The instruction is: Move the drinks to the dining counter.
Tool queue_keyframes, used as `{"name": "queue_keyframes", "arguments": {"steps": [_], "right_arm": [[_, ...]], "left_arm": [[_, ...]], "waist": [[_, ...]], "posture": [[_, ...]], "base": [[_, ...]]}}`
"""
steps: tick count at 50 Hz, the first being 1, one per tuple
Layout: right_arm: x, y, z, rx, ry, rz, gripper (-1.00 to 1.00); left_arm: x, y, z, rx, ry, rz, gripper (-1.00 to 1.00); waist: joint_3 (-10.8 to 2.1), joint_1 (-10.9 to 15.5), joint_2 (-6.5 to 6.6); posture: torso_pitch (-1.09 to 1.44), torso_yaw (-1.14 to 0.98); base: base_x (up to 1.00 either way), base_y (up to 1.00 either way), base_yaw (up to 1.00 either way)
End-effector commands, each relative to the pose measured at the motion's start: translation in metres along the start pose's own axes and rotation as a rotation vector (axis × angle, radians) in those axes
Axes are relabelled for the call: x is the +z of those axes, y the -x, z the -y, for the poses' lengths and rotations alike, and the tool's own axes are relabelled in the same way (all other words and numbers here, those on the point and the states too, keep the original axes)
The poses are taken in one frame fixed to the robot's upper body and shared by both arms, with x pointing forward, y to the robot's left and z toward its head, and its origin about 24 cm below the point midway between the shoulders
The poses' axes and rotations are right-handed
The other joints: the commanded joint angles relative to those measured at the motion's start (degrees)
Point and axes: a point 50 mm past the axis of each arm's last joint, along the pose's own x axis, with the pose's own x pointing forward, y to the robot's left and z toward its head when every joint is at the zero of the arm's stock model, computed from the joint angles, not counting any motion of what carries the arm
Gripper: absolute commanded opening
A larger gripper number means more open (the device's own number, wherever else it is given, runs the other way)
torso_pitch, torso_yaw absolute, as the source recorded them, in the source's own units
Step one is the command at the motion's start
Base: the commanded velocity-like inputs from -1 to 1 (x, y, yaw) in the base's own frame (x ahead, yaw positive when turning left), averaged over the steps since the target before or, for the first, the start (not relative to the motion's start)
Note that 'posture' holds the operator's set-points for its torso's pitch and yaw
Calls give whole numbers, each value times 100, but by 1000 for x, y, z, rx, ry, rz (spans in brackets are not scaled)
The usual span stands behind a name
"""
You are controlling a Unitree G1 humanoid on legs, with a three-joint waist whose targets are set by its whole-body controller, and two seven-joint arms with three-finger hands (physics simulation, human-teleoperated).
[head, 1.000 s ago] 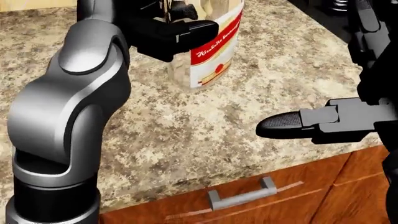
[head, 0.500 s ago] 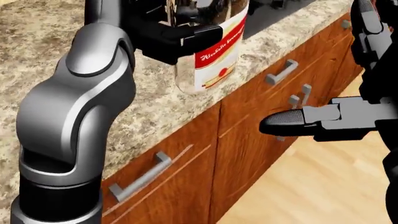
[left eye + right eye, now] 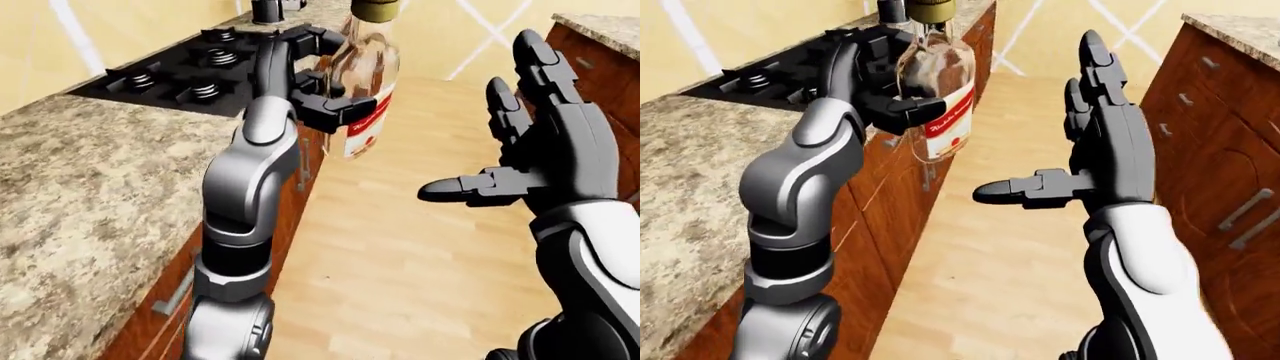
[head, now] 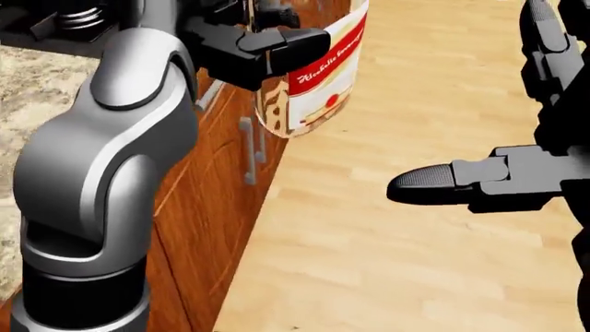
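- With left hand (image 3: 318, 105) fingers (image 4: 277, 45) wrapped round the bottle (image 3: 367, 82), the drink hangs upright in the air, past the bench (image 3: 70, 180) edge, above the wooden floor (image 3: 400, 255).
- Right hand (image 3: 1100, 161): fingers spread, empty, just beside the bottle, not touching.
- Cooktop (image 3: 190, 79) sits at the bench's far end.
- Judgement: bottle picked up; carrying and setting down on the dining counter remain.
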Motion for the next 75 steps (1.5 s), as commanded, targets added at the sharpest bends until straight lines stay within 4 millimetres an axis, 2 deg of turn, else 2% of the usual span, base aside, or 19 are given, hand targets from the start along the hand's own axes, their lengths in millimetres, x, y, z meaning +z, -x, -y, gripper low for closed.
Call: {"name": "queue_keyframes", "arguments": {"steps": [1,8,11,23,25,26,27,28,30,34,41,52,55,57,63,67,69,74,75], "right_arm": [[13,1,4,-34,8,83,100],[12,3,5,-36,8,81,100],[14,4,6,-36,8,82,100],[14,5,8,-43,6,83,100],[15,5,9,-44,6,84,100],[15,4,9,-44,6,85,100],[16,4,9,-44,7,86,100],[16,5,10,-46,7,87,100],[16,5,12,-50,8,87,100],[17,6,12,-52,9,87,100],[18,5,12,-52,9,87,100],[14,6,13,-54,8,83,100],[13,6,12,-54,8,81,100],[13,6,12,-52,11,83,100],[12,5,7,-40,14,79,100],[13,5,9,-47,13,79,100],[14,4,9,-50,13,82,100],[16,4,9,-56,19,88,100],[19,5,8,-54,15,114,100]], "left_arm": [[26,6,9,-43,20,124,-100],[27,8,10,-45,20,126,-100],[28,7,10,-46,22,125,-100],[28,8,13,-55,18,124,-100],[29,8,13,-55,19,126,-100],[29,8,13,-55,19,127,-100],[30,8,13,-55,19,128,-100],[30,8,13,-55,19,130,-100],[31,8,12,-54,19,130,-100],[32,9,12,-54,20,133,-100],[31,8,12,-53,23,132,-100],[29,9,12,-57,26,130,-100],[28,9,12,-58,25,131,-100],[28,8,13,-61,23,131,-100],[29,9,12,-68,39,125,-100],[32,9,10,-62,38,129,-100],[32,8,9,-62,37,131,-100],[36,9,9,-60,35,137,-100],[36,9,9,-60,35,138,-100]], "waist": [[-176,-49,-46],[-157,15,-567],[-262,-22,-1051],[-47,-40,-279],[-141,-43,29],[-338,-15,248],[-83,53,-51],[-56,3,4],[-178,-11,-59],[-150,-5,-305],[-297,-17,-991],[-41,-35,-291],[-229,-32,121],[-70,-20,13],[-155,-20,-315],[-164,17,-661],[-239,-8,-996],[-173,57,-736],[-77,44,-431]], "posture": [[0,0],[0,0],[0,0],[0,0],[0,0],[0,0],[0,0],[0,0],[0,0],[0,0],[0,0],[0,0],[0,0],[0,0],[0,0],[0,0],[0,0],[0,0],[0,0]], "base": [[-6,0,-100],[-6,0,-100],[-6,0,-100],[-6,0,-100],[-7,0,-100],[-6,0,-100],[-5,0,-100],[-6,0,-100],[-6,0,-100],[-6,0,-100],[-6,0,-100],[-6,0,-100],[-6,0,-100],[-6,0,-100],[-6,0,-100],[-6,0,-100],[-6,0,-100],[-5,-18,-80],[0,-16,0]]}}
